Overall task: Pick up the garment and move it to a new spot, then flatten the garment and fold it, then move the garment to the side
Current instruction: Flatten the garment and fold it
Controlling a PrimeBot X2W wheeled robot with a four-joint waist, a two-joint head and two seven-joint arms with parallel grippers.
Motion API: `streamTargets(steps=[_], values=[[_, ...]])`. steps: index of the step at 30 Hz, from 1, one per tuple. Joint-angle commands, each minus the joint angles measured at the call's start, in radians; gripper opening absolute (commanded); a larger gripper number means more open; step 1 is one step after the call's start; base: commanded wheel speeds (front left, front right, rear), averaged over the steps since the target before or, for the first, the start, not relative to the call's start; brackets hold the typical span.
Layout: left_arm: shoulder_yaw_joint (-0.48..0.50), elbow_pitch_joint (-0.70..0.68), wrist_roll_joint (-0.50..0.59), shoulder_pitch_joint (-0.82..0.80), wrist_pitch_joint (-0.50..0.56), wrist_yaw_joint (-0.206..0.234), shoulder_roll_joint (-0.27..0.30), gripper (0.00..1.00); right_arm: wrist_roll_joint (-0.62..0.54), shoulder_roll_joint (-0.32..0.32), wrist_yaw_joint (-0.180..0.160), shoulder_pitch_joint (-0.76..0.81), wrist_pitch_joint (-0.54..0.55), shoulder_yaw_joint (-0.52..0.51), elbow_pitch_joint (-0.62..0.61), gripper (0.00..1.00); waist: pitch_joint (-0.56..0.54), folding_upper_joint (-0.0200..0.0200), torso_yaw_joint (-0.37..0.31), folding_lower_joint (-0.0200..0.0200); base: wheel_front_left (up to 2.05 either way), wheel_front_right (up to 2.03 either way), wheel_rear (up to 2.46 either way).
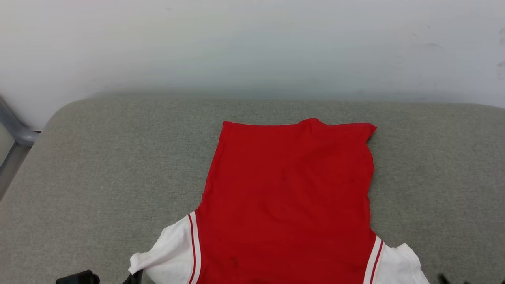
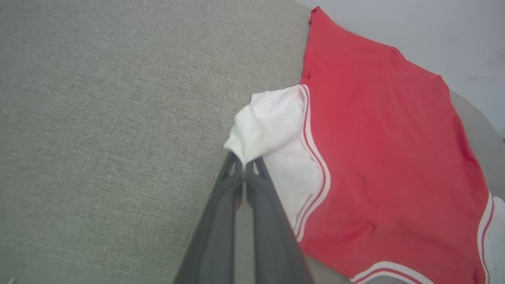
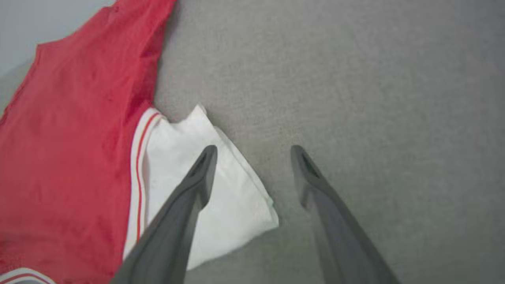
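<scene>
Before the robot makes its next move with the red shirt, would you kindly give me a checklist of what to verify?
1. left gripper shut on the tip of the white sleeve: ok.
2. right gripper free of cloth: jaws are apart above the other sleeve; whether a finger touches it, cannot tell.
3. garment body spread out, plain red side up: ok, only faint wrinkles.
4. Pinched white sleeve lying flat: not ok, it is bunched into a peak at the grip.
5. Other sleeve lying flat: ok.
6. Bare grey cushion on both sides of the garment: ok.
</scene>
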Motion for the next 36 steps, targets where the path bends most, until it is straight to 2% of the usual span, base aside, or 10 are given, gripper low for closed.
streamTargets(steps=[1,7,12,17,23,31,34,35,36], values=[[-0.008,-0.030,0.014,-0.017,0.007,0.014,0.003,0.00,-0.013,0.000,-0.001,-0.062,-0.049,-0.008,-0.021,1.00,0.014,-0.0001,0.011,0.0002,0.00,0.00,0.00],[-0.030,-0.106,0.055,-0.089,0.006,0.007,-0.009,0.00,-0.053,0.002,-0.001,-0.295,-0.161,-0.039,0.044,1.00,0.113,-0.0001,0.059,0.0002,0.00,0.00,0.00],[-0.045,-0.140,0.087,-0.178,-0.014,-0.017,-0.031,0.00,-0.080,-0.044,-0.001,-0.558,-0.118,-0.055,0.202,1.00,0.226,-0.0001,0.117,0.0002,0.00,0.00,0.00],[-0.063,-0.147,0.107,-0.266,-0.043,-0.067,-0.064,0.00,-0.105,-0.113,-0.001,-0.794,0.023,-0.060,0.362,1.00,0.317,-0.0001,0.181,0.0002,0.00,0.00,0.00],[-0.084,-0.133,0.124,-0.353,-0.065,-0.125,-0.094,0.00,-0.160,-0.175,-0.001,-1.016,0.215,-0.062,0.488,1.00,0.402,-0.0001,0.235,0.0002,0.00,0.00,0.00],[-0.096,-0.106,0.126,-0.418,-0.080,-0.167,-0.119,0.00,-0.244,-0.208,-0.001,-1.147,0.352,-0.040,0.581,1.00,0.484,-0.0001,0.269,0.0002,0.00,0.00,0.00],[-0.099,-0.082,0.126,-0.432,-0.084,-0.180,-0.123,0.00,-0.281,-0.194,-0.001,-1.139,0.479,-0.059,0.673,1.00,0.500,-0.0001,0.275,0.0002,0.00,0.00,0.00],[-0.100,-0.076,0.125,-0.433,-0.085,-0.182,-0.124,0.00,-0.286,-0.182,-0.001,-1.135,0.503,-0.069,0.688,0.53,0.500,-0.0001,0.276,0.0002,0.00,0.00,0.00],[-0.100,-0.071,0.124,-0.433,-0.085,-0.184,-0.125,0.00,-0.300,-0.174,-0.001,-1.129,0.527,-0.075,0.700,0.13,0.499,-0.0001,0.276,0.0002,0.00,0.00,0.00]])
